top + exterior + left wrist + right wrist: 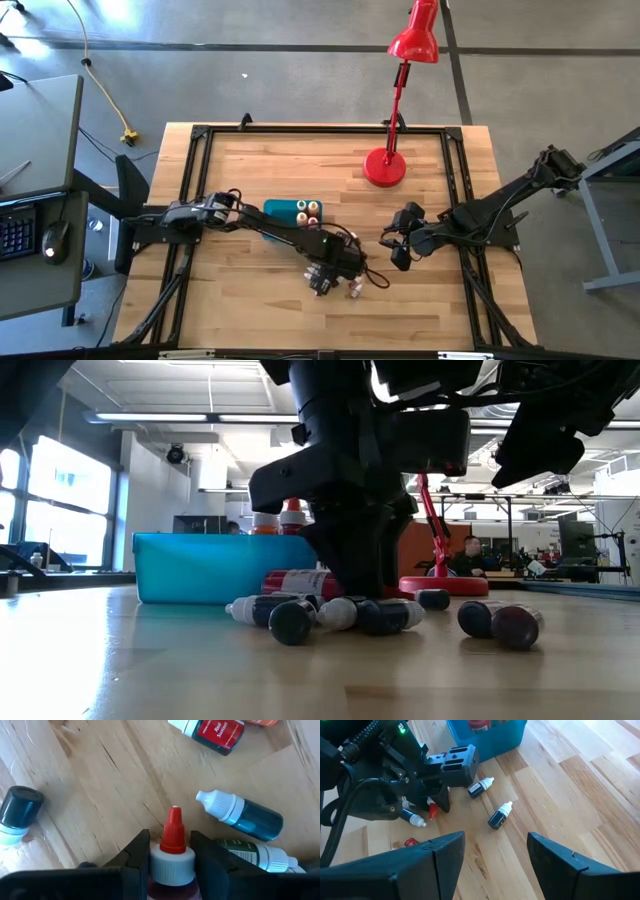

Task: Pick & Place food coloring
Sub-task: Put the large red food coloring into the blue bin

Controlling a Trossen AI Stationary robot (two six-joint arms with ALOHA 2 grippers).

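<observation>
Several small dropper bottles (290, 617) lie on their sides on the wooden table near its middle. They also show in the high view (352, 290). My left gripper (322, 274) is low over them and shut on a red-capped bottle (172, 855). A teal-blue tub (293, 211) behind it holds a few upright bottles (308, 208). My right gripper (400, 240) hangs open and empty to the right of the pile, above the table; it also shows in its own wrist view (495, 855). My left gripper pinches the bottle at its white collar (172, 865), just below the red pointed cap (174, 827), between its two fingers (137, 855). The fingers slant down from above and lie along the bottle. The cap sticks out past the fingertips. Whether the bottle rests on the table, I cannot tell.
Loose bottles lie close around the left gripper: a dark one with a white tip (240, 815), a red-labelled one (215, 732), a dark-capped one (17, 812). Two more lie apart (500, 815). A red desk lamp (385, 165) stands toward the back of the table.
</observation>
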